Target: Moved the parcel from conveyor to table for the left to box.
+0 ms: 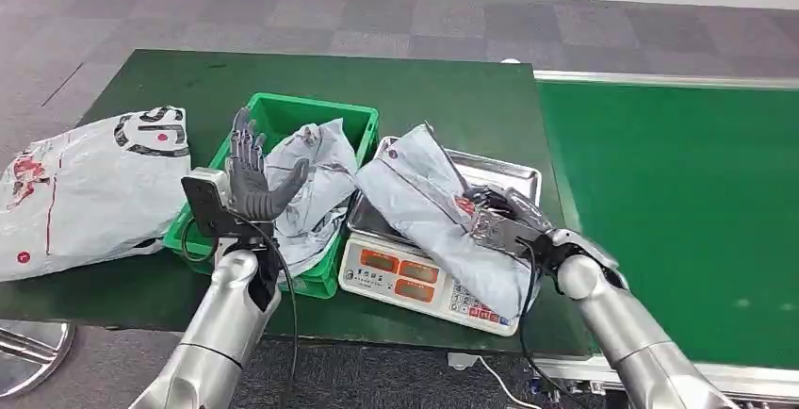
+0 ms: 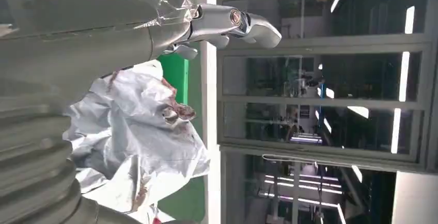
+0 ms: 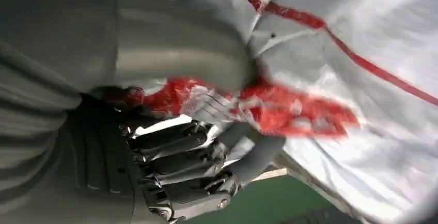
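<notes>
Parcel (image 1: 429,206) gripped by right hand (image 1: 504,220), lying on the scale (image 1: 415,282).
Fingers (image 3: 181,162) closed on its near end; long axis slants away toward the green bin (image 1: 353,126) left of scale. Left hand (image 1: 254,178) empty, fingers spread, over bin.

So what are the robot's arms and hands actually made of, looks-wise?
Both arms are smooth silver tubes with rounded joints. Each robot hand is dark grey with jointed fingers: the left robot hand sits above a black wrist box, the right robot hand shows metallic knuckles. Thin black cables run along each forearm.
</notes>
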`<state>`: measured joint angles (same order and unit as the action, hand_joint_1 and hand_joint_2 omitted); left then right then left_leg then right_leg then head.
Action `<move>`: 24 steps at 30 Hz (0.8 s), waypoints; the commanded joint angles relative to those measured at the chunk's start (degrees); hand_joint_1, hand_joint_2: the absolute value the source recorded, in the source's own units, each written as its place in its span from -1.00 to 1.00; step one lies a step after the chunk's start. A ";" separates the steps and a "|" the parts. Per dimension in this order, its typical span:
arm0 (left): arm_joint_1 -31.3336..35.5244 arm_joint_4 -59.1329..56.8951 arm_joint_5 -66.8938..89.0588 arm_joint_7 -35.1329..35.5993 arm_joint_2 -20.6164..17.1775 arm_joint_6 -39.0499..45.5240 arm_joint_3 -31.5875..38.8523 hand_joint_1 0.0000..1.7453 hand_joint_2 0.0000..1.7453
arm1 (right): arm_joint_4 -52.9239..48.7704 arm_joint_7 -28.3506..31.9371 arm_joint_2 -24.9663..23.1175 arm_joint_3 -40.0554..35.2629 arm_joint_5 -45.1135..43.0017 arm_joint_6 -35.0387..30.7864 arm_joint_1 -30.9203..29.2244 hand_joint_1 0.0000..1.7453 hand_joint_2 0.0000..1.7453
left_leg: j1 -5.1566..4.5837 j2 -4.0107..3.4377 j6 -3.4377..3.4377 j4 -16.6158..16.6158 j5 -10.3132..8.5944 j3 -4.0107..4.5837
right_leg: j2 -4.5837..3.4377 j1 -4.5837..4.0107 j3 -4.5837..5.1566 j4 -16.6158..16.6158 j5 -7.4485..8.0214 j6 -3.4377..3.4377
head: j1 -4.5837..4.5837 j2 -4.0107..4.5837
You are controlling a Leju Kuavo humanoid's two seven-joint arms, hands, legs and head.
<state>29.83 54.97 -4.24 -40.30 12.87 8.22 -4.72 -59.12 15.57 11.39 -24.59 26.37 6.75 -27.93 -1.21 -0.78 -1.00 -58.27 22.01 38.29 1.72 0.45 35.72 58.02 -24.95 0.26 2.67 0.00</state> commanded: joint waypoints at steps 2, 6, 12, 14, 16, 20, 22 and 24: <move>0.14 -0.08 -0.42 0.30 -0.22 0.51 1.34 -1.00 1.00 | -3.30 5.87 -0.98 0.12 -5.74 -9.71 -0.67 -1.00 1.00 | 0.04 0.02 0.12 0.01 0.03 -0.06 | -0.11 -0.01 -0.05 -0.02 -0.02 -0.01 | 0.00 0.00; -0.15 1.15 -0.05 0.30 -0.13 0.33 0.79 -1.00 1.00 | -6.59 9.34 -1.97 3.94 -9.00 -16.30 0.61 -1.00 1.00 | 0.03 0.00 0.12 0.00 0.04 -0.04 | -0.12 0.00 -0.03 0.00 -0.03 -0.01 | 0.00 0.00; -0.20 1.84 0.32 0.30 -0.01 -0.29 0.11 -1.00 1.00 | -8.14 10.55 -2.24 7.53 -12.01 -20.13 1.17 -1.00 1.00 | 0.09 0.00 0.22 0.02 0.09 -0.15 | -0.23 -0.03 -0.13 -0.06 -0.05 -0.02 | 0.00 0.00; -0.51 3.63 1.72 0.30 -0.44 -2.62 -2.40 -1.00 1.00 | -11.88 14.84 -1.74 14.25 -19.60 -23.82 4.17 -1.00 1.00 | 0.10 0.07 0.22 0.03 0.07 -0.16 | -0.17 -0.03 -0.17 -0.09 -0.05 -0.01 | 0.00 0.00; -0.51 3.63 1.72 0.30 -0.44 -2.62 -2.40 -1.00 1.00 | -11.88 14.84 -1.74 14.25 -19.60 -23.82 4.17 -1.00 1.00 | 0.08 0.21 0.21 0.03 0.05 -0.12 | -0.02 -0.02 -0.17 -0.08 -0.07 0.00 | 0.00 0.00; -0.47 4.37 3.31 0.30 -1.20 -4.84 -5.71 -1.00 1.00 | -14.84 16.06 -1.61 17.24 -23.64 -24.01 6.15 -1.00 1.00 | 0.05 0.03 0.17 0.03 0.07 -0.13 | -0.17 0.00 -0.14 -0.08 -0.03 0.00 | 0.00 0.00; -0.50 4.79 5.23 0.30 -1.98 -6.66 -10.56 -1.00 1.00 | -18.07 16.97 -1.80 19.96 -25.60 -24.26 9.34 -1.00 1.00 | 0.05 0.16 0.18 0.03 0.05 -0.12 | -0.05 0.01 -0.12 -0.06 -0.06 -0.01 | 0.00 0.00; -0.07 3.60 6.60 0.30 -1.74 -7.39 -15.37 -1.00 1.00 | -21.63 17.48 -2.52 23.10 -26.92 -23.73 13.64 -1.00 1.00 | 0.07 0.36 0.16 0.05 0.01 -0.08 | 0.20 -0.02 -0.13 -0.09 -0.09 -0.01 | 0.00 0.00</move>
<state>28.62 60.11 -0.98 -40.30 13.40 3.89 -5.81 -72.19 31.54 11.02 -12.46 3.70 -17.18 -22.43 -1.23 -0.83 -1.02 -58.30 22.02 38.30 1.69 0.48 35.81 58.01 -24.94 0.29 2.67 0.00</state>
